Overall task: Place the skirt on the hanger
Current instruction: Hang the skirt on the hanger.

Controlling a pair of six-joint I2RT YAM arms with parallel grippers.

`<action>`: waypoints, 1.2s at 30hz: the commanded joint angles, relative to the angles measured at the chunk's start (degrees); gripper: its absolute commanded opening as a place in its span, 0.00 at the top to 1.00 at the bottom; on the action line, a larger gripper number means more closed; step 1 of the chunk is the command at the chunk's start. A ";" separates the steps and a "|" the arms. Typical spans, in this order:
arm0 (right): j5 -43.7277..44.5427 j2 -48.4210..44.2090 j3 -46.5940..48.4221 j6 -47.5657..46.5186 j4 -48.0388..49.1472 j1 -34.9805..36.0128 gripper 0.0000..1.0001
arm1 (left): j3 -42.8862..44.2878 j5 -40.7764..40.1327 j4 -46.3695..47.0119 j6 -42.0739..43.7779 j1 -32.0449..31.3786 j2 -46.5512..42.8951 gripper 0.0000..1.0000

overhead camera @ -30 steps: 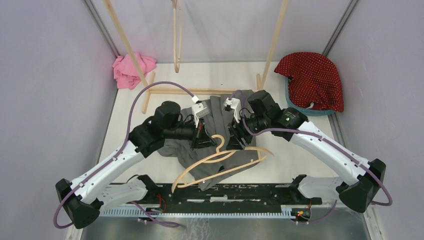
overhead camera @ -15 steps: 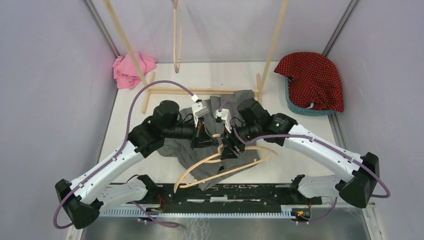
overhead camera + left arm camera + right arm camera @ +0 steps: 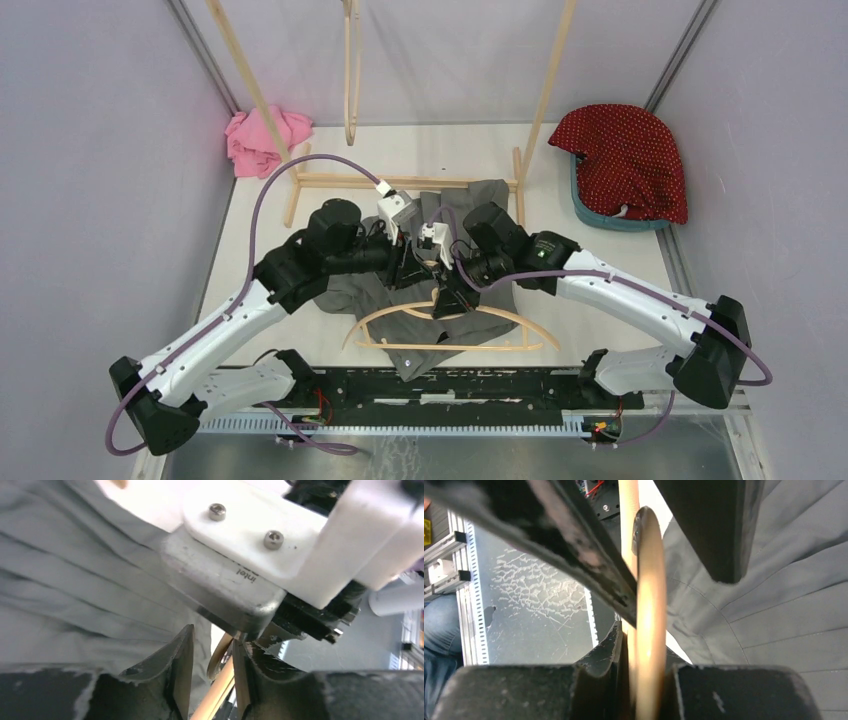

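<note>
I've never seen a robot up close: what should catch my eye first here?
The left arm and right arm meet at mid-table over a grey skirt, with a wooden hanger across its near part. At the far right, a red dotted cloth drapes a teal basket; a pink cloth sits far left.

Left arm (image 3: 225, 325) and right arm (image 3: 625, 295) both reach inward with elbows out, wrists nose-to-nose mid-table: left gripper (image 3: 210, 665) has its jaws slightly parted, loose either side of the hanger hook (image 3: 649, 605), while right gripper (image 3: 644, 680) is pinched tight on that same hook.
</note>
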 commanded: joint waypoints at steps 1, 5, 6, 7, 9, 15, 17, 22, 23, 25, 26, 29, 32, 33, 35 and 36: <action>1.94 1.18 1.00 2.30 0.07 0.57 0.99 | 4.52 -15.89 -0.68 -1.12 0.39 -2.39 0.54; 5.51 0.71 1.76 3.51 -3.55 0.56 0.99 | 5.40 -23.21 -1.86 -1.47 0.35 -5.26 0.41; 6.48 0.14 1.69 4.39 -3.87 0.53 0.99 | 5.57 -24.68 -2.13 -1.74 0.35 -5.97 0.40; 7.15 -0.33 1.89 4.90 -4.53 0.53 0.99 | 5.60 -25.86 -2.29 -1.86 0.39 -6.61 0.38; 8.72 -1.57 1.74 6.16 -5.96 0.56 0.99 | 5.48 -27.77 -2.42 -2.36 0.34 -7.99 0.35; 12.44 -5.20 1.25 10.47 -8.93 0.56 0.99 | 5.61 -32.66 -4.29 -3.85 0.35 -10.07 0.32; 14.38 -6.70 1.36 10.56 -10.53 0.57 0.99 | 5.76 -32.25 -5.20 -4.01 0.40 -9.70 0.31; 17.18 -10.96 1.86 9.50 -17.21 0.56 0.99 | 4.02 -28.67 -9.42 -7.25 0.34 -5.81 0.36; 17.96 -11.41 1.93 9.71 -18.14 0.53 0.99 | 3.26 -28.06 -10.12 -8.15 0.37 -4.37 0.38; 19.75 -12.02 2.36 10.21 -20.52 0.60 0.99 | 1.24 -27.21 -10.75 -9.58 0.35 -1.61 0.42; 20.63 -12.90 2.18 10.73 -21.10 0.62 0.99 | 0.27 -26.67 -10.56 -10.20 0.27 -0.62 0.44; 21.45 -16.45 2.34 11.96 -23.53 0.58 0.99 | -2.35 -24.89 -10.06 -11.52 0.27 -0.03 0.47; 20.41 -20.77 2.85 12.97 -27.01 0.66 0.99 | -4.70 -22.33 -10.46 -12.69 0.12 -1.53 0.51; 20.30 -21.75 2.85 13.36 -28.01 0.73 0.99 | -5.48 -21.54 -10.73 -13.36 0.05 -2.22 0.53; 19.73 -23.46 2.12 14.04 -29.04 0.71 0.99 | -7.39 -20.06 -10.63 -14.86 -0.21 -3.99 0.57; 19.42 -24.10 1.38 14.51 -29.12 0.69 0.99 | -8.33 -19.24 -10.42 -15.61 -0.30 -4.70 0.61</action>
